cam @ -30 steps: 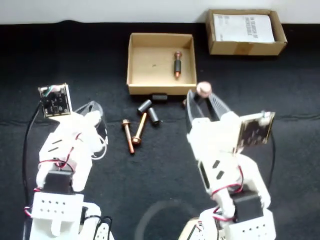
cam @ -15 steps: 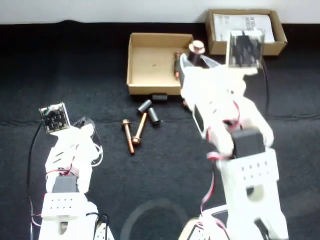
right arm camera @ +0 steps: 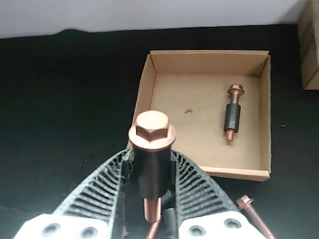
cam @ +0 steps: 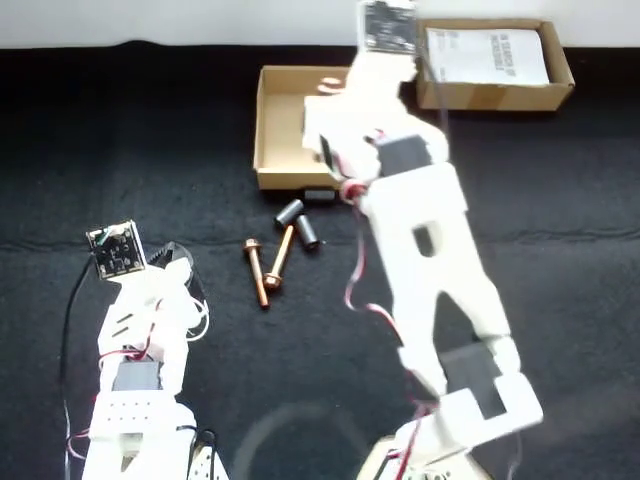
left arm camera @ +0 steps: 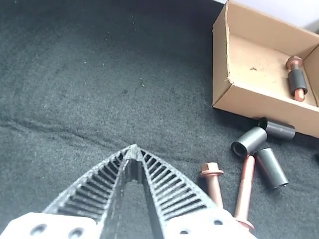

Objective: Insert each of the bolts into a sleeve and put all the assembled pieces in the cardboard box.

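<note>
Where everything lies: we see a table [cam: 560, 300] under black cloth, with both arms at its near side.
Right arm [cam: 430, 240]: we find it stretched far forward, its wrist over the cardboard box.
Left arm [cam: 140, 320]: folded back at the near left, well apart from the parts.
Cardboard box [cam: 268, 130]: open-topped, at the far middle of the table.
Second box [cam: 490, 95]: just to the right of the first, a printed sheet inside.
Right gripper [right arm camera: 151, 158]: we see its ribbed fingers clamped on the held piece.
Left gripper [left arm camera: 132, 152]: fingertips pressed together with nothing between them, above bare cloth.
Held piece [right arm camera: 153, 172]: a copper bolt through a dark sleeve, upright, head on top; from above we make out the head over the box.
Finished piece [right arm camera: 233, 113]: a bolt in its sleeve, lying on the box floor near the right wall.
Loose bolts [cam: 257, 272]: three; two side by side on the cloth in front of the box and one farther right.
Loose sleeves [cam: 289, 212]: three; we see one against the box's front wall and two between it and the bolts.
</note>
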You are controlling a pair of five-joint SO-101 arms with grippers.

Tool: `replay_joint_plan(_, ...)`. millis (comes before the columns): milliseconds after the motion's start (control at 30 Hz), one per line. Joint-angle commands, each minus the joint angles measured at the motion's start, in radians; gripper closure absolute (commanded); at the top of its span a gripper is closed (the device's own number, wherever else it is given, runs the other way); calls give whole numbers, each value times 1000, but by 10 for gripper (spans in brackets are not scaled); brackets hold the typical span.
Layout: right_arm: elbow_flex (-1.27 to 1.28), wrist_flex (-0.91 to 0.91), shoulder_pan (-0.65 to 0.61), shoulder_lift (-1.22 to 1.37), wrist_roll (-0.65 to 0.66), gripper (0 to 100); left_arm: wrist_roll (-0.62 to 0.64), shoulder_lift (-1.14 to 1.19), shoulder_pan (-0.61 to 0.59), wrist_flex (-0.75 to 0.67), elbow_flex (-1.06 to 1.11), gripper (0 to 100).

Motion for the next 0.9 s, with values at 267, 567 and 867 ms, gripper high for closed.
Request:
replay_joint_plan(267, -506, 150, -1, 366, 215, 986, -2, -10, -15, 14, 21, 991)
replay_joint_plan(567, -776, 90, 68, 619, 354, 986, -2, -12, -16, 28, 22, 991)
replay_joint_plan(867, -845, -87, 87, 898, 428, 986, -3, -12, -45, 25, 22, 991)
